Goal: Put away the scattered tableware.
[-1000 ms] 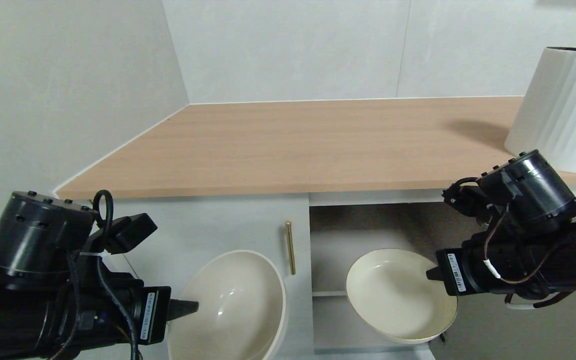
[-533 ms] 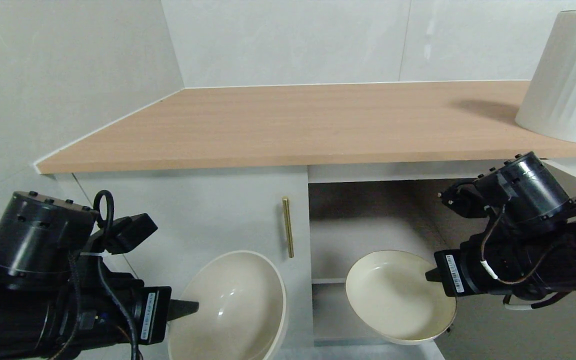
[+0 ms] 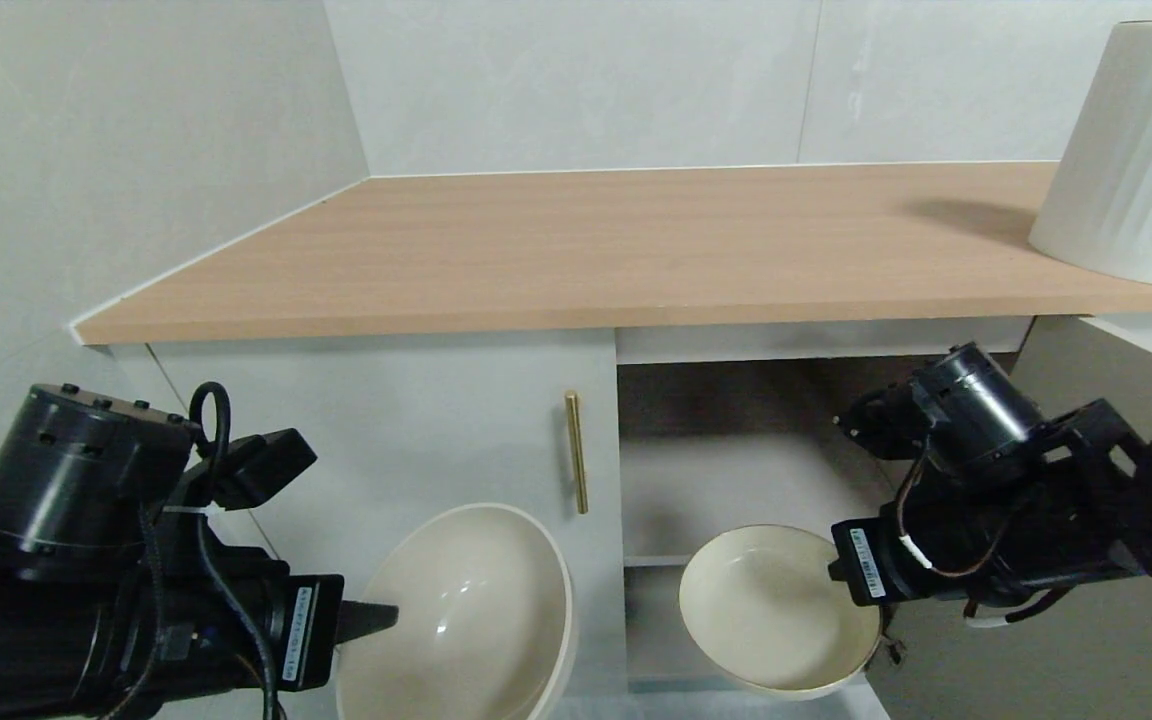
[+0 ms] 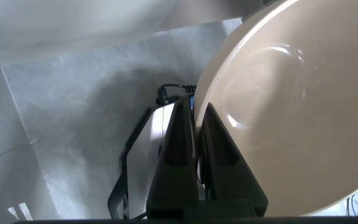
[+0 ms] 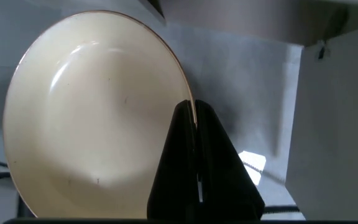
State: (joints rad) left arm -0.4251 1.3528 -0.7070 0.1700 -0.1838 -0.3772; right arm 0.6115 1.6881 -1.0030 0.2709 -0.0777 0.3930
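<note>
Spanning the back of the scene, a wooden counter against pale walls. Below it, a grey cabinet: left door shut, right compartment open, with a shelf across it low down. Standing on the far right end of the counter, a white ribbed shade.

Hanging in front of the shut door, well below the counter, a cream left bowl, tilted with its hollow facing up and forward. Pinched at its left rim by the left gripper, clamped tight with one finger inside the hollow and one behind the wall.

Hanging before the open compartment and overlapping the shelf edge, a cream right bowl, tilted much the same way; inside or just outside the cabinet front, impossible to tell. Gripped at its right rim by the right gripper, closed over the rim with a finger on either side of the wall.

Well apart, the two bowls. Between and above them, an upright brass handle near the right edge of the shut door.
</note>
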